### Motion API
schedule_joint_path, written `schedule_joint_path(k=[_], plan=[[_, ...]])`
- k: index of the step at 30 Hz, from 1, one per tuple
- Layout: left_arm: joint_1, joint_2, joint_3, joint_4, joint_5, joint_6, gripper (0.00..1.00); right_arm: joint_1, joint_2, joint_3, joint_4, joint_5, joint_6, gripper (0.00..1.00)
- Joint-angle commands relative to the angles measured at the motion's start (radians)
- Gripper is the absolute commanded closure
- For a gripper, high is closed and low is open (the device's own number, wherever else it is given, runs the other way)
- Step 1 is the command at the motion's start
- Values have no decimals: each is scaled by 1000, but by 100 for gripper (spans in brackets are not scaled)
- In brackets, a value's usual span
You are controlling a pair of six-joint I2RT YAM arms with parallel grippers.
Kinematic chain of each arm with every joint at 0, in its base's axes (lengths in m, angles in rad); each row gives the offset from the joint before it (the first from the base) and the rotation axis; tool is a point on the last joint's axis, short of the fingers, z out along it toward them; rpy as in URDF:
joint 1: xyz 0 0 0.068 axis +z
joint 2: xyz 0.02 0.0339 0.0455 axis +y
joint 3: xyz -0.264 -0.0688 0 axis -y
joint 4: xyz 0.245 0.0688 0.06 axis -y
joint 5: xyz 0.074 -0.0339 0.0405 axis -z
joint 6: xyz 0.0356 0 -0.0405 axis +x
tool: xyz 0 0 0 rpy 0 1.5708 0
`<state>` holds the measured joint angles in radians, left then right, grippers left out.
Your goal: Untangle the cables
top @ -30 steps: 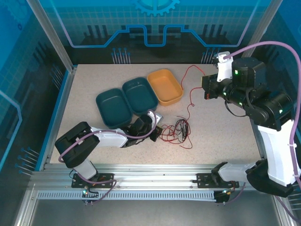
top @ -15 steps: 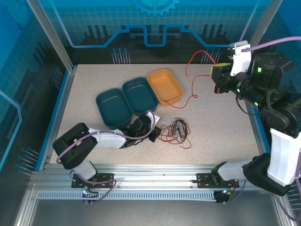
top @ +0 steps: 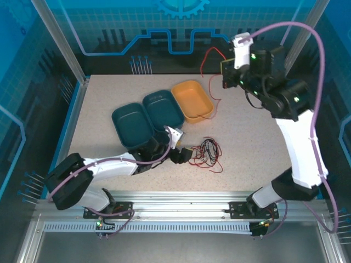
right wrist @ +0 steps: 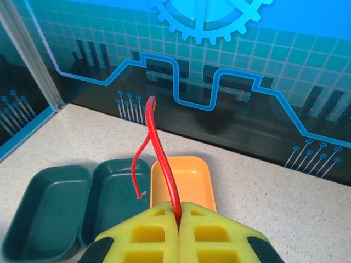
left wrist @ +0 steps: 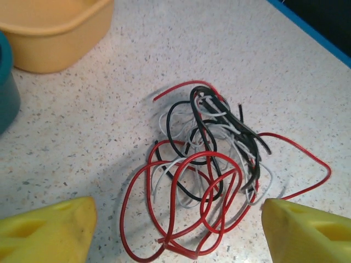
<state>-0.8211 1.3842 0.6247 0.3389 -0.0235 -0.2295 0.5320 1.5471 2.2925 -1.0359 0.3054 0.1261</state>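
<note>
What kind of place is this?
Probably a robot lab work cell: a speckled table walled by blue circuit-print panels, a left arm and right arm bolted along its near edge, and tangled cables laid out for them.

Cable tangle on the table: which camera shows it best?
Left wrist: the tangle sits close up, red, black and whitish strands separable. Top external shows it small, beside the left gripper. Right wrist shows one red cable clamped in the right gripper.

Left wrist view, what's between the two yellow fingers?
The tangled cables: red, black and whitish loops lie on the table between the fingers of the open left gripper, in the left wrist view.
</note>
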Motion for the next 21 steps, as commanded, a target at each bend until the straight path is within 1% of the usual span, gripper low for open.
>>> schedule_joint_path(k=[1, 3, 5, 9, 13, 15, 18, 21], plan=[[-6, -97, -25, -64, -52, 20, 10, -31, 66, 18, 150, 38, -46, 100], [-6, -151, -29, -93, -96, 24, 1, -45, 115, 13, 206, 34, -56, 100], [-6, -198, -29, -118, -141, 28, 1, -54, 159, -2, 267, 43, -70, 100], [-4, -275, -18, -161, -242, 33, 1, -86, 256, 3, 329, 3, -60, 100], [2, -306, 25, -238, -341, 19, 1, -111, 347, 13, 331, -15, -47, 100], [17, -301, 73, -318, -388, -17, 1, -125, 385, 6, 319, -13, -38, 100], [58, -284, 139, -418, -385, -79, 1, -145, 422, -28, 308, -24, -23, 100], [91, -282, 157, -437, -359, -118, 1, -154, 446, -59, 289, -40, -16, 100]])
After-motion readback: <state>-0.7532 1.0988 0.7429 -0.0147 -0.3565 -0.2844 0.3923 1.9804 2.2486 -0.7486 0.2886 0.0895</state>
